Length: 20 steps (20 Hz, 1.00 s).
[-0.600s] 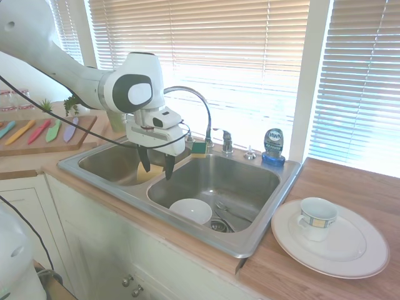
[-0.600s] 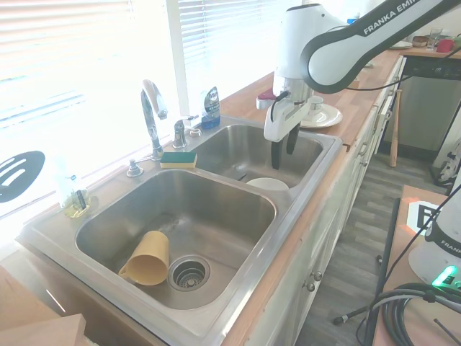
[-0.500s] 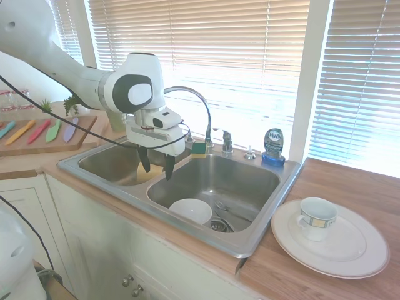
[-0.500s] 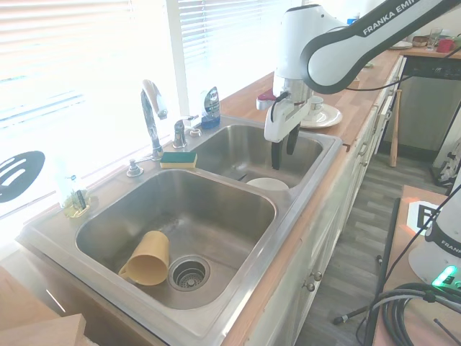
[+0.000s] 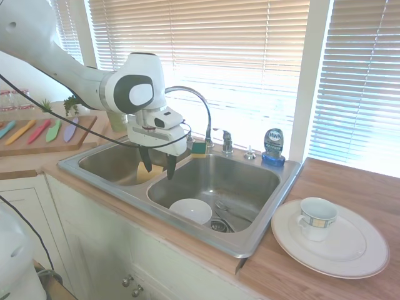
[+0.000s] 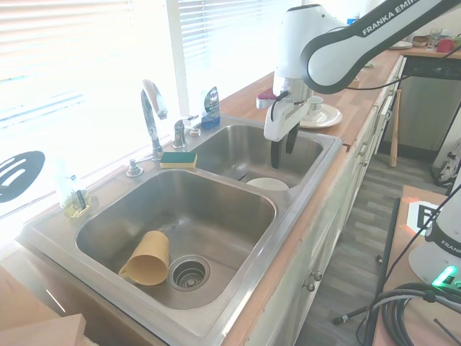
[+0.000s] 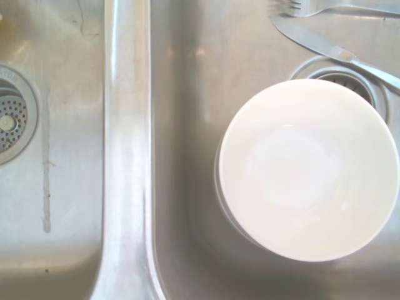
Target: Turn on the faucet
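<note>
Hovering over the divider of the double sink (image 5: pixel 262 240), my pincer (image 5: pixel 157 169) hangs with fingers apart, holding nothing. Behind it on the back rim rises the faucet (image 5: pixel 175 88), shiny chrome with a thin arched spout. One yellow cup (image 6: pixel 147 258) lies in the left basin; one white bowl (image 5: pixel 190 210) sits in the right.
</note>
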Each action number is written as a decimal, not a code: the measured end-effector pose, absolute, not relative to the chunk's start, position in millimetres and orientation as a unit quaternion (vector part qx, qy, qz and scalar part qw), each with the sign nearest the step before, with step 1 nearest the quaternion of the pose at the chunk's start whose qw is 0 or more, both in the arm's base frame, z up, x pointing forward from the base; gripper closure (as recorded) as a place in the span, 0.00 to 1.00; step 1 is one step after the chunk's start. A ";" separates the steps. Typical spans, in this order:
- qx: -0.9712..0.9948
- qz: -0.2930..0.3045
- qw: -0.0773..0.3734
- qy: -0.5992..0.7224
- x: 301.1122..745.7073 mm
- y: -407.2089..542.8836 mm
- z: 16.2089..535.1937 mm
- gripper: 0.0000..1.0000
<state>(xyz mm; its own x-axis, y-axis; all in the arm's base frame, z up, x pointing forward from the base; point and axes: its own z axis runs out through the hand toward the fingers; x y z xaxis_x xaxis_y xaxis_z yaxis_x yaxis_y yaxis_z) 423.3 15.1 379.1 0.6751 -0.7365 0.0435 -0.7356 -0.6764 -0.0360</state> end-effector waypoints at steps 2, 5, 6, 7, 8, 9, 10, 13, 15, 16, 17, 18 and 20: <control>-0.915 -0.027 0.008 0.402 423.3 14.9 379.1 1.00; -0.915 -0.027 0.007 0.403 423.3 14.1 379.1 1.00; -0.915 -0.027 0.007 0.403 423.3 13.5 379.1 1.00; -0.914 -0.027 0.007 0.404 423.4 13.0 379.1 1.00; -0.914 -0.027 0.007 0.405 423.4 12.2 379.0 1.00; -0.914 -0.027 0.007 0.405 423.4 11.4 379.0 1.00; -0.913 -0.027 0.007 0.406 423.4 10.8 378.9 1.00; -0.913 -0.027 0.007 0.407 423.5 10.3 378.9 1.00; -0.913 -0.027 0.007 0.407 423.5 10.2 378.9 1.00; -0.913 -0.027 0.007 0.407 423.5 10.2 378.9 1.00; -0.913 -0.027 0.007 0.407 423.5 10.1 378.8 1.00; -0.913 -0.027 0.007 0.407 423.5 10.1 378.8 1.00; -0.913 -0.028 0.007 0.407 423.6 10.0 378.9 1.00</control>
